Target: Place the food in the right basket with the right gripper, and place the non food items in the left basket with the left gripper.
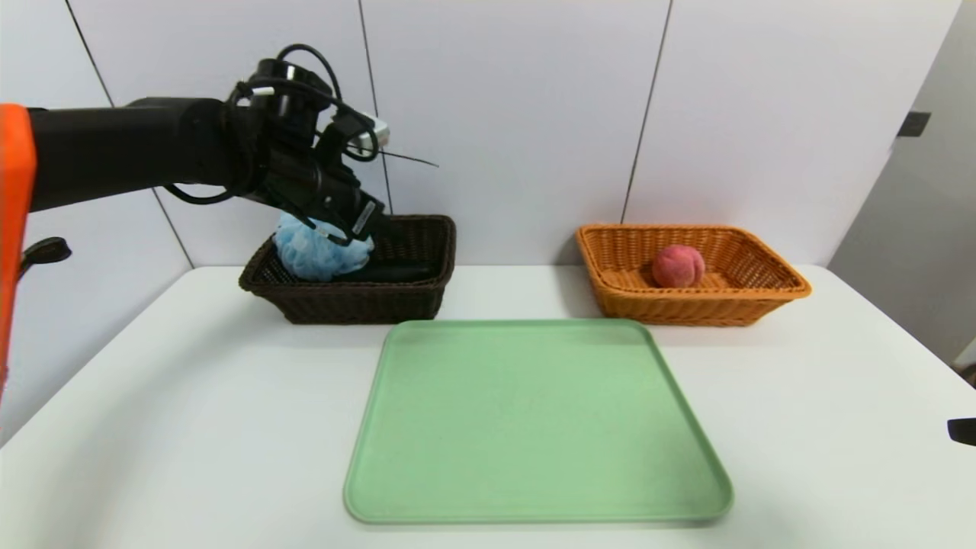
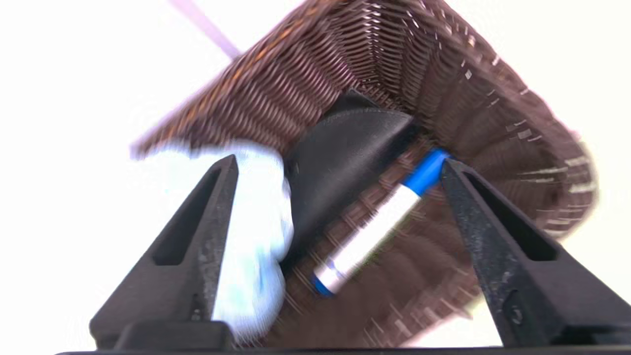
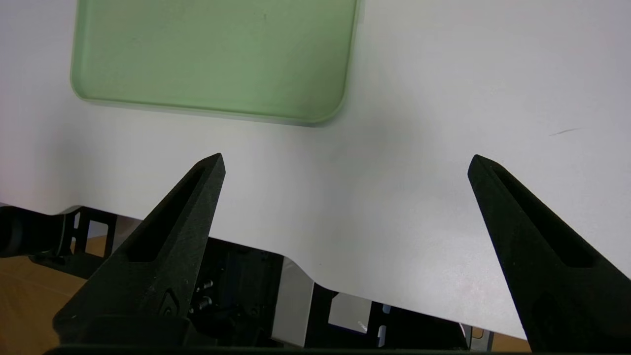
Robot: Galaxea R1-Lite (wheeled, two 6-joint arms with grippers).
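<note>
My left gripper (image 1: 345, 229) hangs over the left basket (image 1: 358, 301), a dark brown wicker one at the back left. Its fingers stand wide open (image 2: 339, 162) and grip nothing. Below them in the basket lie the white marker with a blue cap (image 2: 374, 227), the smooth black case (image 2: 345, 158) and the light blue pouf (image 1: 316, 252). The marker's cap is close to one fingertip (image 2: 451, 170). The pink-red peach (image 1: 677, 266) sits in the right basket (image 1: 770, 293), the orange-tan one. My right gripper (image 3: 346, 159) is open and empty, over the table's near right edge.
A flat green tray (image 1: 534, 419) with nothing on it lies in the middle of the white table (image 1: 191, 396), in front of both baskets. A white panelled wall stands right behind the baskets. The right wrist view shows the robot's base frame (image 3: 236, 296) below the table edge.
</note>
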